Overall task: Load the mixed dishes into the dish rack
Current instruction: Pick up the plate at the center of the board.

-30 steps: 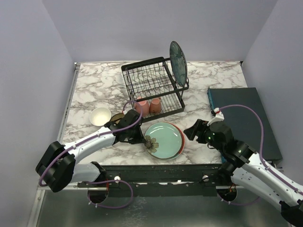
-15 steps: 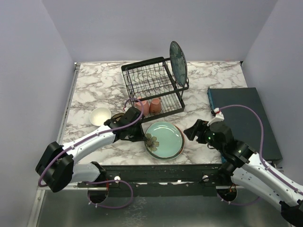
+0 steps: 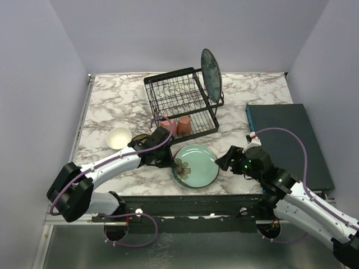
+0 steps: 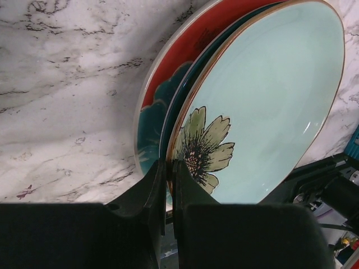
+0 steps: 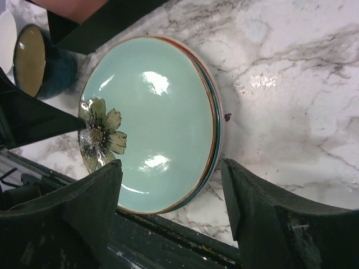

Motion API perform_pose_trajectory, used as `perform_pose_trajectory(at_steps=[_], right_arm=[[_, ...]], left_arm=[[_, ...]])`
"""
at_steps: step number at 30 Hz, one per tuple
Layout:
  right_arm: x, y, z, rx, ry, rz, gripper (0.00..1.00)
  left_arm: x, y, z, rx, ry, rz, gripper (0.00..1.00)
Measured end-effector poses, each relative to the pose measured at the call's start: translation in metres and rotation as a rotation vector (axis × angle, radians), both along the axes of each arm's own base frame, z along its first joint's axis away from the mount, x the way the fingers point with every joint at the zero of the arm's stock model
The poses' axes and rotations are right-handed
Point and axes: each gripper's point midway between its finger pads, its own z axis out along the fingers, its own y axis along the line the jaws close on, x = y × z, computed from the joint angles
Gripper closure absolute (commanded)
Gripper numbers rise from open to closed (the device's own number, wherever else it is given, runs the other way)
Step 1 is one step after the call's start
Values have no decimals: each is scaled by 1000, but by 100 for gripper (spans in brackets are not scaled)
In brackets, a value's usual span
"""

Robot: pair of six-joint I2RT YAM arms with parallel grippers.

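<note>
A pale green flowered plate [image 3: 197,164] tops a stack near the table's front edge, with a dark teal-rimmed plate and a red plate [image 4: 193,42] under it. My left gripper [image 3: 171,163] is shut on the green plate's [image 4: 269,106] left rim, beside the flower. My right gripper [image 3: 224,160] hangs open at the stack's right side, its fingers wide apart over the green plate's [image 5: 151,112] near edge. The black dish rack [image 3: 193,133] stands behind, a dark teal plate [image 3: 211,68] upright in its upper basket and two pink mugs [image 3: 176,125] in its lower tray.
A white bowl [image 3: 119,137] and a dark bowl with a tan inside [image 5: 36,64] sit left of the stack, the dark one partly under my left arm. A dark teal slab [image 3: 283,140] lies along the table's right edge.
My right gripper has moved left, closer to the stack's right rim. My left wrist has barely moved, still shut on the green plate, which has slid over the red one.
</note>
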Motion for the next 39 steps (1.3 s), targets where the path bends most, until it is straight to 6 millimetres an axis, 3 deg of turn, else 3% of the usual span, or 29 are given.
perform_pose_trajectory(at_steps=[6,13,20,26,39], right_arm=[[-14,12,-17,35,78,62,24],[-21,23,-16,92,116,104,24],[-29,26,-27,116,168,110,24],[-34,32,-26,155,202,122,25],[-64,46,-23,281,325,212,25]], left_arm=[[2,-4,6,-11,-14,-10,100],[4,-7,15,-28,-40,-23,100],[6,-10,29,-54,-74,-31,100],[10,-15,45,-82,-104,-35,100],[9,-14,45,-78,-101,-39,100]])
